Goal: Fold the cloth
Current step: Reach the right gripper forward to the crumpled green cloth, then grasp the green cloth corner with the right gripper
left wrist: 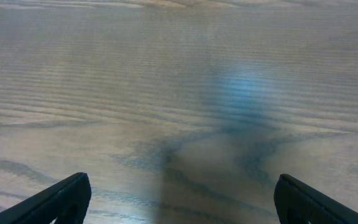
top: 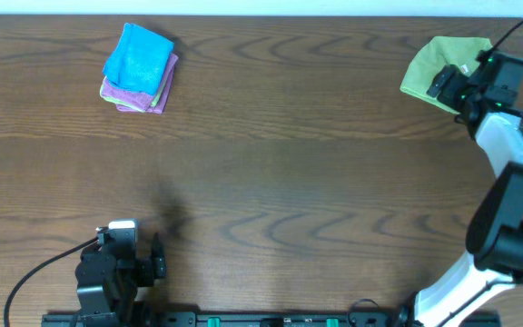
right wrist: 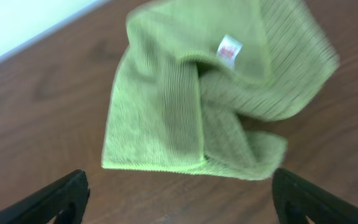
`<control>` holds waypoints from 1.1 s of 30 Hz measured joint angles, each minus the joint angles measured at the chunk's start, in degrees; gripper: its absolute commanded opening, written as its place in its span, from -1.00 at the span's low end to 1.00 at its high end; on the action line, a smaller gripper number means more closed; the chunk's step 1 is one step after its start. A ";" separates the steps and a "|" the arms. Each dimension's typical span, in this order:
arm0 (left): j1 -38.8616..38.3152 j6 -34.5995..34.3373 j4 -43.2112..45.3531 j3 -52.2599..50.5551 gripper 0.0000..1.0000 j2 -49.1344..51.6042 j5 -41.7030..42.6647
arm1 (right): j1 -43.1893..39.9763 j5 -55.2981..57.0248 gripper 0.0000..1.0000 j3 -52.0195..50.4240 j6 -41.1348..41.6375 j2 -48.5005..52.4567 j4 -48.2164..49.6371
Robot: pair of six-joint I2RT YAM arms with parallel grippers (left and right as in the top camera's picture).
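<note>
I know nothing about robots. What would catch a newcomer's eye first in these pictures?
First, the crumpled green cloth at the far right corner of the table, with the right gripper open over it. Next, the neat stack of folded cloths, blue on top, at the far left.

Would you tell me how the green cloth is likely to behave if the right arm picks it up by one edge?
The green cloth lies crumpled with soft folds, so it will probably droop and unfurl rather than hold shape. Its ribbed weave suggests it is light and unlikely to slip. Pushed, it would likely bunch up.
</note>
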 measured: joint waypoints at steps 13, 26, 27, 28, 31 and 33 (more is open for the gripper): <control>-0.02 0.02 -0.02 0.02 0.90 0.00 0.00 | 0.00 -3.96 0.71 0.02 6.97 8.31 10.62; -0.02 0.00 -0.02 0.02 0.90 0.00 0.00 | 0.00 -4.85 -0.18 0.37 11.32 12.07 14.16; -0.02 0.02 -0.02 0.02 0.91 0.00 0.00 | 0.00 -5.31 -0.23 0.55 11.45 12.17 14.27; -0.02 0.02 -0.02 0.00 0.90 0.00 0.00 | 0.00 -5.86 -0.28 0.72 11.63 12.24 14.36; -0.02 0.02 -0.02 0.00 0.90 0.00 0.00 | 0.00 -7.72 -0.47 1.11 11.67 12.26 14.45; -0.02 0.00 -0.02 0.00 0.90 0.00 0.00 | 0.00 -8.66 -0.62 1.46 11.37 12.24 14.16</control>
